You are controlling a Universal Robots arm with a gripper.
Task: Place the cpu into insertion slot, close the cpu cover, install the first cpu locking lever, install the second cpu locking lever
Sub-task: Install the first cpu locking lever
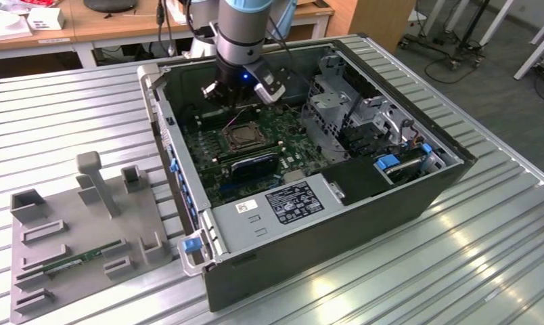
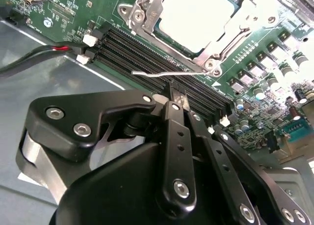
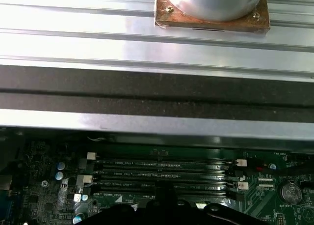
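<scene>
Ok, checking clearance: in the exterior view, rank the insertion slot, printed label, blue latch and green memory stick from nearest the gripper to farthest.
From the gripper:
1. insertion slot, on the motherboard right by it.
2. printed label, on the silver panel.
3. blue latch, at the case corner.
4. memory stick, on the grey fixture, exterior view's left.

Both wrist views close over motherboard (image 2: 68, 16)

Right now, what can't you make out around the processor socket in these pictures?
Chip: second wrist view, one side cut off by the picture's edge.
Memory slots: second wrist view, one end hidden behind the gripper.
Socket: exterior view, too small to tell whether it is latched shut.
</scene>
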